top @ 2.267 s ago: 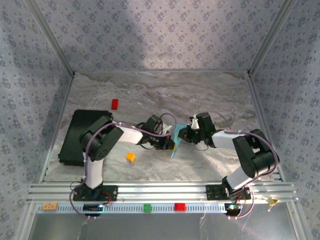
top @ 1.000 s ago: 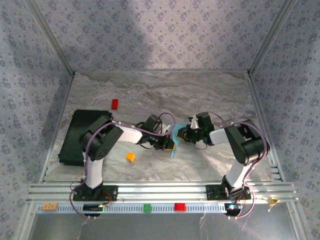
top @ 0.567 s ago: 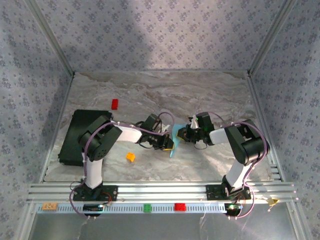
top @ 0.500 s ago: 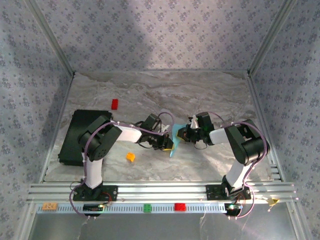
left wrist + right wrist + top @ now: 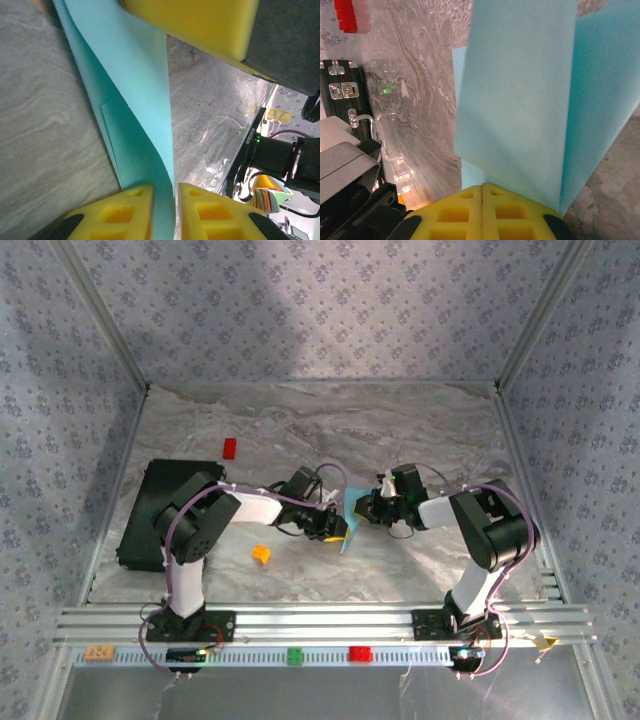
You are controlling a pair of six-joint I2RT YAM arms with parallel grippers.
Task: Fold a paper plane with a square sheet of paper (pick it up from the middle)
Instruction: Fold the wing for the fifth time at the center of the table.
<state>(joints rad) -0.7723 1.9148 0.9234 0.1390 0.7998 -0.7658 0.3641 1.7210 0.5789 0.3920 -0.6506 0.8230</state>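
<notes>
The square sheet of paper is light blue, creased and standing on edge between both grippers at mid-table. My right gripper comes in from the right and is shut on it. In the right wrist view the yellow pads meet with no gap at my right gripper, and the folded paper rises out of them. My left gripper reaches in from the left. In the left wrist view my left gripper has its pads slightly apart, with the paper's curved edge running through the gap.
A black slab lies at the left behind the left arm. A red block sits further back and an orange block near the left arm's base. A green block and a red block rest on the front rail.
The left gripper's jaws have parted a little around the paper. The right arm's elbow folded in earlier, and both grippers stay at the paper.
</notes>
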